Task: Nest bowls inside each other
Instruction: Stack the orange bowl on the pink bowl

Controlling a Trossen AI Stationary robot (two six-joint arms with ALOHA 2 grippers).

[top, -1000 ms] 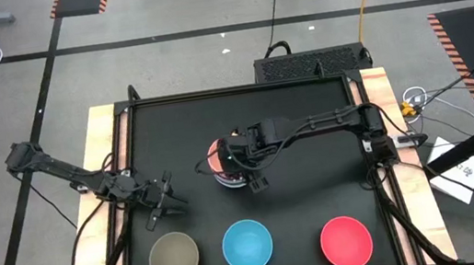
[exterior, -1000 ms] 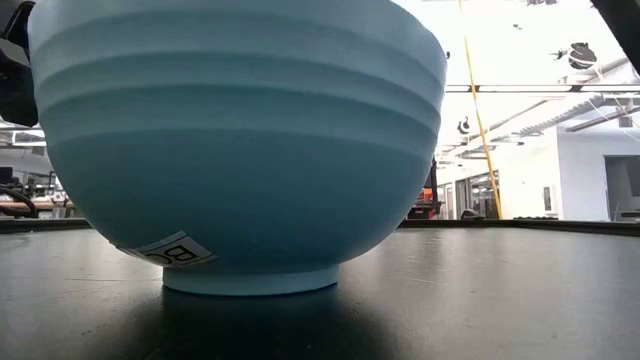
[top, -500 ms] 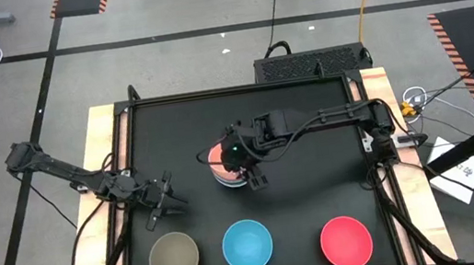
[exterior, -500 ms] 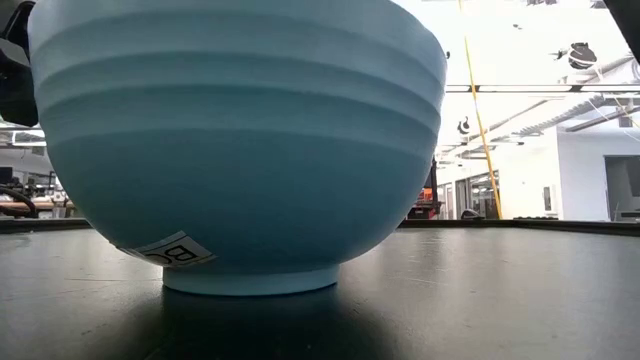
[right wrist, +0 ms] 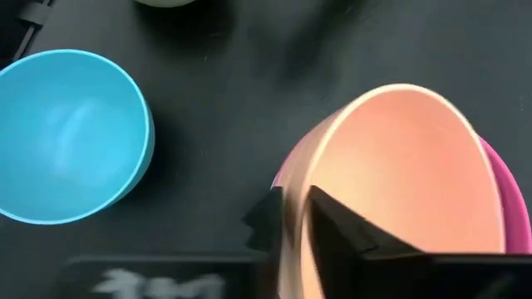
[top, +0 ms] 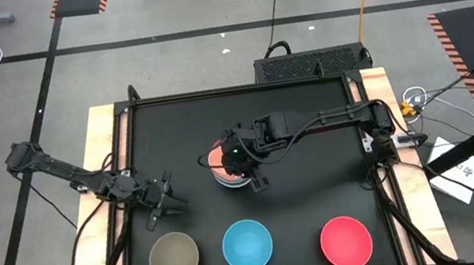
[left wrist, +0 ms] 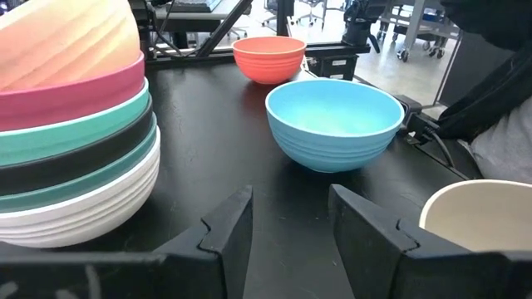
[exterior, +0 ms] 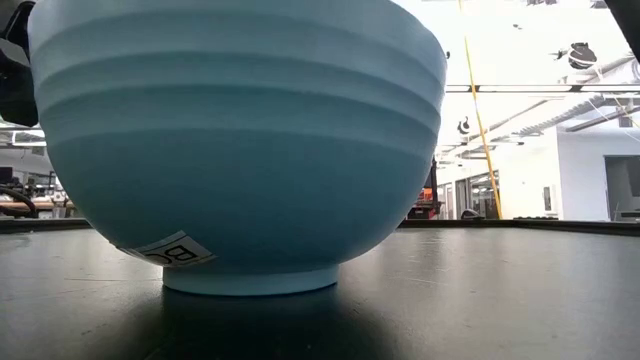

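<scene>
The right gripper (right wrist: 295,220) has just snapped its fingers onto the rim of the peach-orange plastic bowl (right wrist: 399,178), tilted atop the nested stack (left wrist: 71,149) mid-table, probably to straighten it. Left gripper (left wrist: 287,220) waits, fingers spread.

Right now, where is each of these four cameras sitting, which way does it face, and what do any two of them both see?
High view: overhead, straight down; both arms, left gripper, right gripper at the bowl stack.
Low view: table height, level; light blue bowl fills it, no gripper.
Left wrist view: forward past its open fingers at stack, blue and red bowl.
Right wrist view: down, fingers pinching the peach bowl rim.
Shared: all four show the blue bowl.
</scene>
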